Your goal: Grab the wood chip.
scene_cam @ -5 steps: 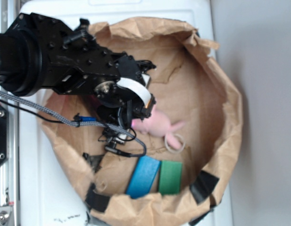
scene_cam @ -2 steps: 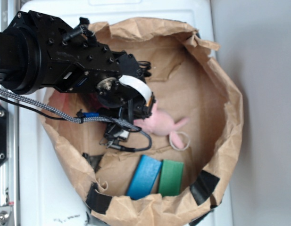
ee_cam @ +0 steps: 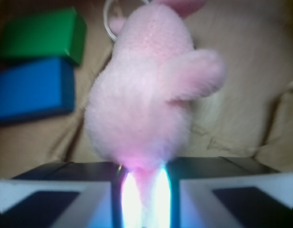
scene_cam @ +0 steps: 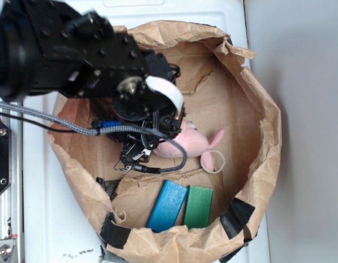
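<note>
1. Claw [ee_cam: 142, 190] pinched on the pink plush [ee_cam: 141, 99], down inside the paper bag [scene_cam: 262, 120].
2. No wood chip visible in either view; possibly hidden under the arm.
3. Likely light, stiff, rough, brittle: best pinched across the narrow width, mid-length.

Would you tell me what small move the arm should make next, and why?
Probably open the tool and let go. It looks closed on the pink plush, not the wood chip. Neither view shows the chip, and the arm may be hiding it.
</note>
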You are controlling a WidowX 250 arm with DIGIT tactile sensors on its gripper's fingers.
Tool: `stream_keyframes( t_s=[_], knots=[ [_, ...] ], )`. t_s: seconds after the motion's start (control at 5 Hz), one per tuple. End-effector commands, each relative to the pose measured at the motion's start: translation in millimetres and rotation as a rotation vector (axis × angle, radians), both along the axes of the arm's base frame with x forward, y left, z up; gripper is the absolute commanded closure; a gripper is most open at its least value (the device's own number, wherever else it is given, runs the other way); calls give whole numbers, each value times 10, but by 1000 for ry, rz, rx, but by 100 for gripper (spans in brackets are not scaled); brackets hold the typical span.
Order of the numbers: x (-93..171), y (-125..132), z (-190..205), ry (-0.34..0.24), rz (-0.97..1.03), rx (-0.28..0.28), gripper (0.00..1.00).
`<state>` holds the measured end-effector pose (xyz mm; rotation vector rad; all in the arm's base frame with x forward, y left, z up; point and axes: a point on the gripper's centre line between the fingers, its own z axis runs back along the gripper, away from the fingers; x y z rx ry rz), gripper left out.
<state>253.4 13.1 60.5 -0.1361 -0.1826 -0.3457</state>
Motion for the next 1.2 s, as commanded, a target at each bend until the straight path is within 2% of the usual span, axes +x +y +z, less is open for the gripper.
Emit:
stream_keyframes(
  t_s=[0.0,0.2,0.6,1.0],
  knots=[
    [111,132,582,-36,32,-47,64],
    [171,198,556,-47,41,-48,0],
    [98,300,557,-49,21,-56,0],
    [-19,376,545,-40,5,-26,0]
  ],
)
